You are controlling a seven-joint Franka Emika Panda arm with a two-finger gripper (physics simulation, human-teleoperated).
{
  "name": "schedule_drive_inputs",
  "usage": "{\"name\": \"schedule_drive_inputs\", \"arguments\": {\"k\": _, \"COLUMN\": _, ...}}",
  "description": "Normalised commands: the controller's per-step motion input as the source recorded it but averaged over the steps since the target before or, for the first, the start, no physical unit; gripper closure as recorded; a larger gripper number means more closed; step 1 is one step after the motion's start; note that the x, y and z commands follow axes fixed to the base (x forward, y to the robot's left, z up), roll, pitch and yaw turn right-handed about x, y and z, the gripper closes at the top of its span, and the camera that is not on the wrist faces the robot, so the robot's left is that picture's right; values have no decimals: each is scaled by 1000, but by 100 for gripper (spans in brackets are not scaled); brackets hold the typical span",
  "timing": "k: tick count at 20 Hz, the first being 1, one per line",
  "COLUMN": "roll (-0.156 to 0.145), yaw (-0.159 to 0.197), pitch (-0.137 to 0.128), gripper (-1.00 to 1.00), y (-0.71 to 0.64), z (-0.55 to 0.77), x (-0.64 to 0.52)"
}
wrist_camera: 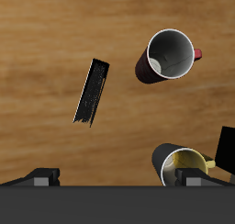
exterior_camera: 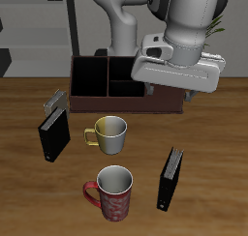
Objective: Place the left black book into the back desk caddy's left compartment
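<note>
The left black book stands on edge near the table's front edge, beside the red mug. My gripper hangs high above the table, farther back than the book and well apart from it. Its fingers are spread wide, open, with nothing between them. The back desk caddy, a long dark reddish-brown box, sits at the table's back. One large end section shows; my hand hides the other end, so I cannot tell which is the left compartment.
A red patterned mug stands near the front edge, and a yellow mug stands mid-table. A second black book leans in front of the caddy's visible end.
</note>
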Motion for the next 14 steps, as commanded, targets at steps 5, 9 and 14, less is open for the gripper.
{"name": "schedule_drive_inputs", "arguments": {"k": 5, "roll": -2, "yaw": 11, "pitch": -9, "gripper": -100, "y": 168, "z": -72, "x": 190}}
{"name": "schedule_drive_inputs", "arguments": {"k": 9, "roll": 66, "yaw": -12, "pitch": 0, "gripper": -100, "y": 215, "z": -69, "x": 132}}
{"name": "schedule_drive_inputs", "arguments": {"k": 14, "roll": 62, "yaw": -4, "pitch": -36, "gripper": -100, "y": 118, "z": -11, "x": 74}}
